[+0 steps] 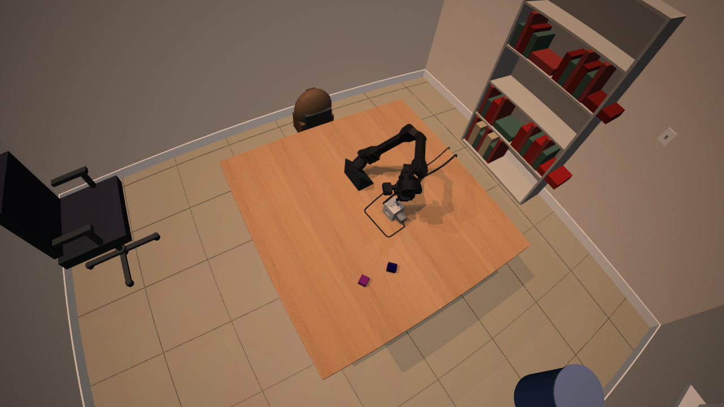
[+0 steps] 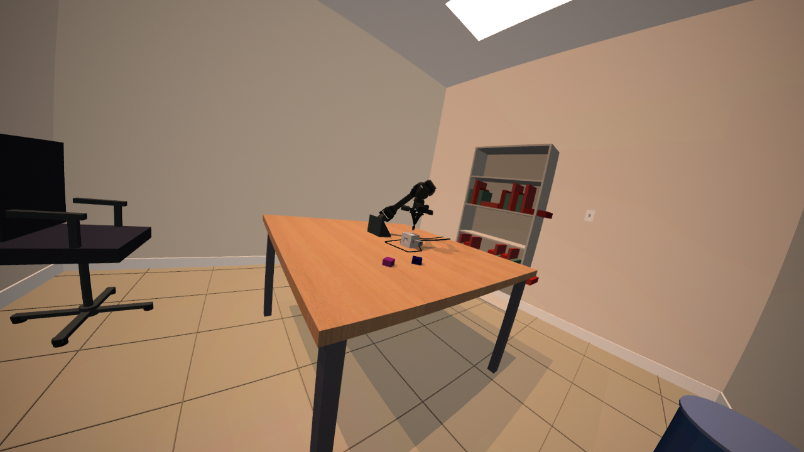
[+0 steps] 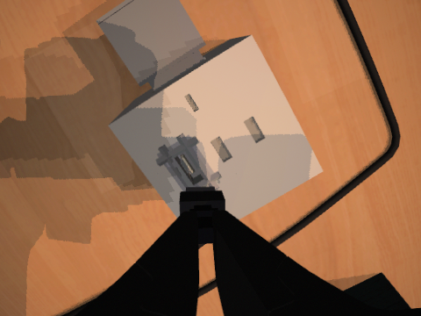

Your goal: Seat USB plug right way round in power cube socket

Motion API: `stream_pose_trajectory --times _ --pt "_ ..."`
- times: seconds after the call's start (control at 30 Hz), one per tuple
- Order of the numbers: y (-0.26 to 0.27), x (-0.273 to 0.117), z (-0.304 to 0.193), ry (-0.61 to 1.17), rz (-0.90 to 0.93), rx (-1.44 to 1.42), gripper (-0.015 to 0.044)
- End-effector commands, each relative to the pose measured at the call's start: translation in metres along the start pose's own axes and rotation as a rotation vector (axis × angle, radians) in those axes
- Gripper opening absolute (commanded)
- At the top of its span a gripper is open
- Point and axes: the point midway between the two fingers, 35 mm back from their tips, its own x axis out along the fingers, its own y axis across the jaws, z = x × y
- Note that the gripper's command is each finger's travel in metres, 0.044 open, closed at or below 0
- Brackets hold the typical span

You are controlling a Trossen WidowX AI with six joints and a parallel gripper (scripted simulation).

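Observation:
The white power cube (image 1: 393, 210) (image 2: 408, 240) (image 3: 272, 105) stands on the table. In the wrist view its top sits turned at an angle to my fingers and has several slots. One slot, the socket (image 3: 187, 166), is framed by grey guide bars near the edge. My gripper (image 2: 413, 226) (image 3: 204, 224) is shut on the USB plug (image 3: 200, 189), of which only a grey sliver shows at the fingertips. The plug is above the cube top, apart from the framed socket and beside it in the wrist view. Its lower end and which way round it faces are hidden.
A grey adapter (image 1: 401, 217) (image 3: 167, 44) sticks out of the cube's side. A black cable (image 1: 376, 224) (image 3: 376, 88) loops on the table around the cube. A magenta block (image 1: 363, 280) (image 2: 388, 262) and a dark blue block (image 1: 391, 267) (image 2: 416, 260) lie farther off.

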Motion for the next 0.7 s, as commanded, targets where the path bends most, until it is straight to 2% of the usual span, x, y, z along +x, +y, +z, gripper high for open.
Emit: stream_pose_trajectory --times 0.0,0.67 --pt "-0.0001 0.0001 0.0000 0.000 0.000 -0.085 0.0000" --pt "-0.0001 0.0001 0.0000 0.000 0.000 -0.608 0.0000"
